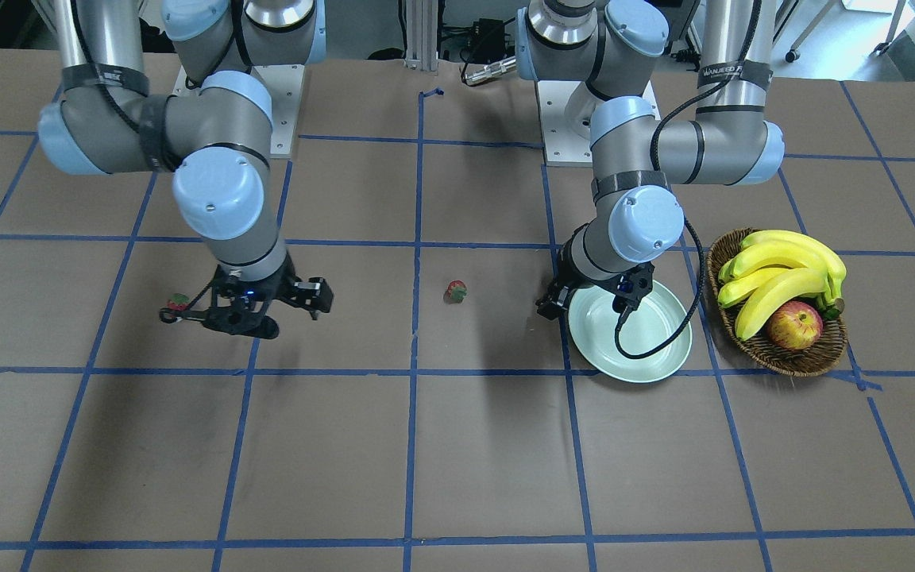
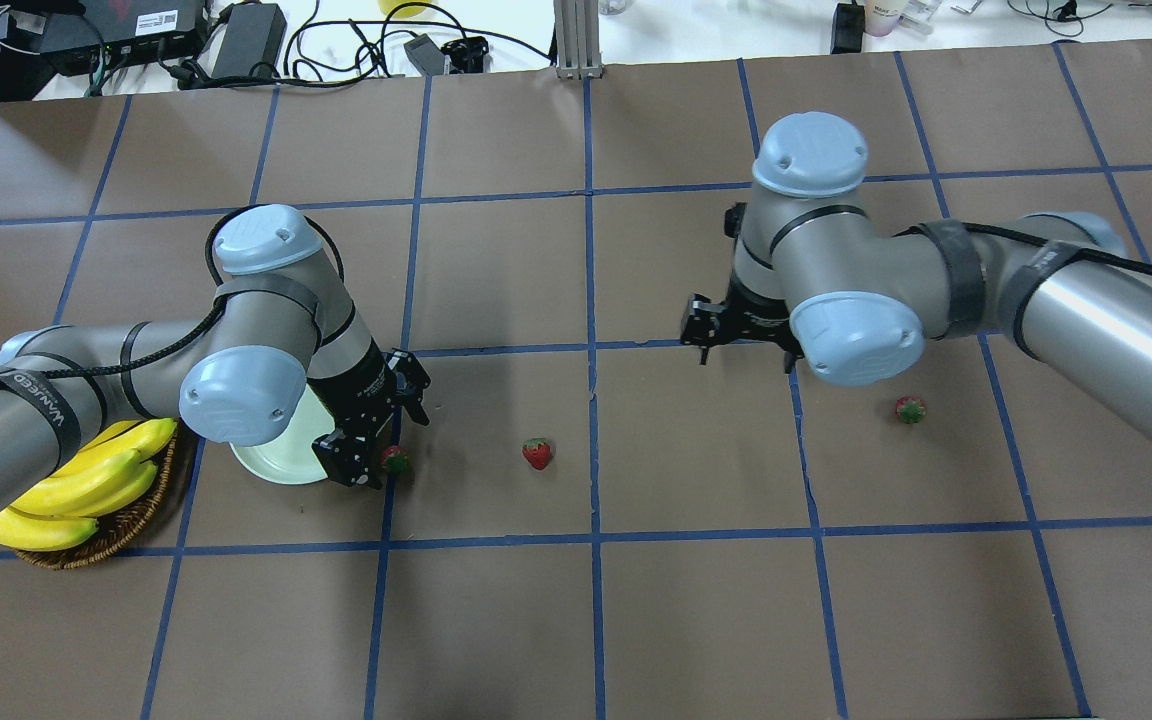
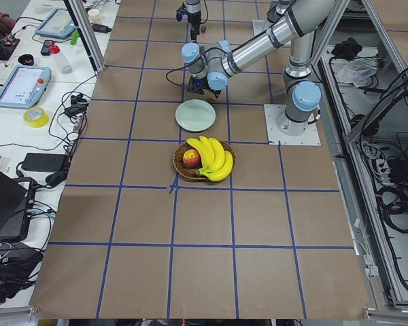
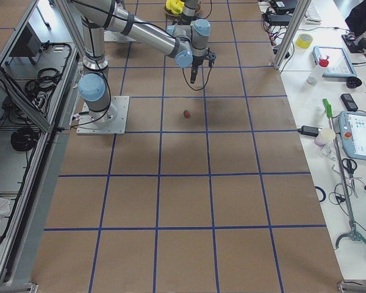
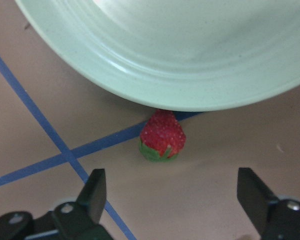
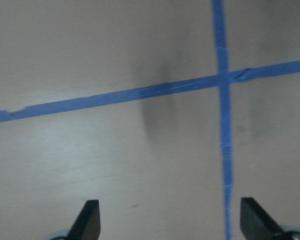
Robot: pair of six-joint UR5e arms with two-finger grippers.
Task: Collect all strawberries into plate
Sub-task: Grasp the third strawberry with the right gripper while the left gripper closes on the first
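Note:
The pale mint-green plate (image 2: 271,462) lies under my left wrist and fills the top of the left wrist view (image 5: 190,50). One strawberry (image 5: 162,136) lies on the table against the plate's rim, just ahead of my open, empty left gripper (image 5: 174,192); it also shows in the overhead view (image 2: 395,459). A second strawberry (image 2: 537,453) lies near the table's middle. A third strawberry (image 2: 910,409) lies to the right, beside my right arm. My right gripper (image 6: 171,222) is open and empty above bare table and a blue tape crossing.
A brown wicker basket (image 1: 783,353) with bananas (image 1: 783,270) and a red-yellow apple (image 1: 795,326) stands right beside the plate (image 1: 640,349), on its outer side. Blue tape lines grid the brown table.

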